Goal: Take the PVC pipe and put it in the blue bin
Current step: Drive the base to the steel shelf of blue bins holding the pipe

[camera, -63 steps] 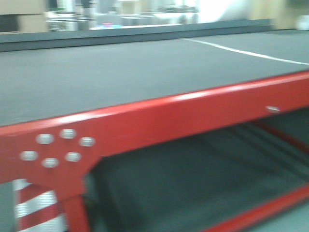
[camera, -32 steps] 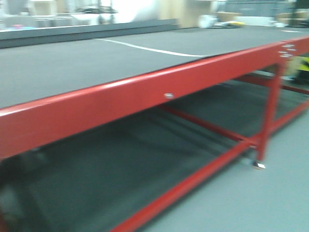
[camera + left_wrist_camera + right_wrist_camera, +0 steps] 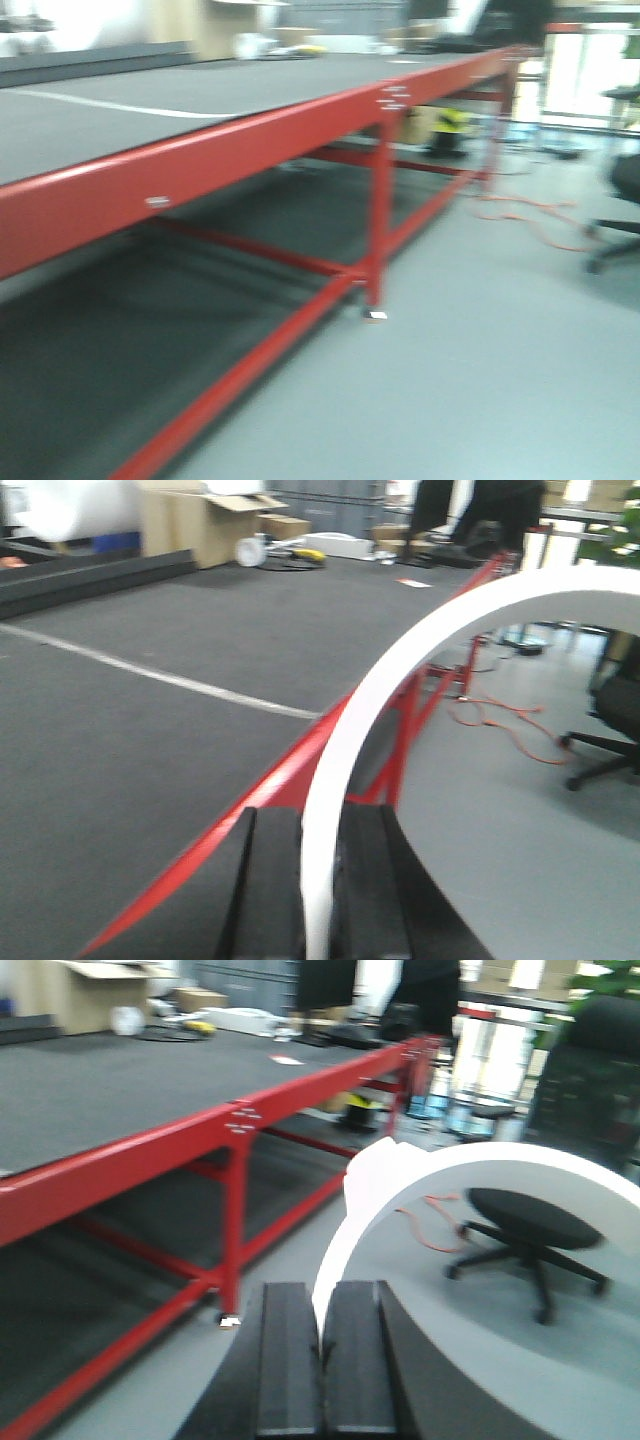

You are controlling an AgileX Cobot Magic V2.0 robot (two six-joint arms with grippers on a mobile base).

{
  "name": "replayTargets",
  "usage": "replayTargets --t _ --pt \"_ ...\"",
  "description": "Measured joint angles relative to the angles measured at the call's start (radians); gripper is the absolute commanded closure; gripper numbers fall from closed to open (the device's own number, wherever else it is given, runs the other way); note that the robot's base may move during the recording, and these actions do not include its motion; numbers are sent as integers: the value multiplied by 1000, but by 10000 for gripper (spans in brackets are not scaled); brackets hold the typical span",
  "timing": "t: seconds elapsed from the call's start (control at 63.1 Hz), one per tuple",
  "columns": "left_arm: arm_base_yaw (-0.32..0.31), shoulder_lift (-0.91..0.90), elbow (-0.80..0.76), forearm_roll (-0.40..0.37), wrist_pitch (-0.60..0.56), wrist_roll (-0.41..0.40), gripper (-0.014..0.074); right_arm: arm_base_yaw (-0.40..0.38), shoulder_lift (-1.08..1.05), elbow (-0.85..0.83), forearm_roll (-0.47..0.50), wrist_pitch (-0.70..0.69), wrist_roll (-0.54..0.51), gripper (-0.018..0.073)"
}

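The left end effector [image 3: 318, 820] is clamped narrow on the white pipe [image 3: 328, 780], which rises from between its black pads [image 3: 270, 880] and arcs to the right above the edge of the red-framed table [image 3: 250, 80]. The right end effector [image 3: 322, 1295] is likewise pinched on a white pipe [image 3: 370, 1200] arc out over the grey floor [image 3: 480, 1360] near an office chair [image 3: 530, 1225]; whether it is the same piece cannot be told.

Left hand [image 3: 318, 818]: two flat, matte black fingers [image 3: 272, 880], rectangular and square-tipped. Right hand [image 3: 320, 1292]: a like pair of black slab fingers [image 3: 290, 1360], which sat on a dark grey body that widened toward the camera. Both were blurred; finer detail could not be told.
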Motion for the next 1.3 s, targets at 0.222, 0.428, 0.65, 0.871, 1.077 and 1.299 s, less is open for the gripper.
replayTargets --t 0.222,0.428,0.65,0.871,1.077,1.299 --pt "0 0 0 0 0 0 707 0 -5 0 0 0 0 727" --pt "0 0 0 0 0 0 707 0 -6 0 0 0 0 727" --pt "0 0 0 0 0 0 707 0 -7 0 0 0 0 727" --pt "0 0 0 0 0 0 707 0 -7 0 0 0 0 727" --pt "0 0 0 0 0 0 707 0 -7 -2 0 0 0 727" --pt "0 0 0 0 0 0 707 0 -7 -2 0 0 0 727"
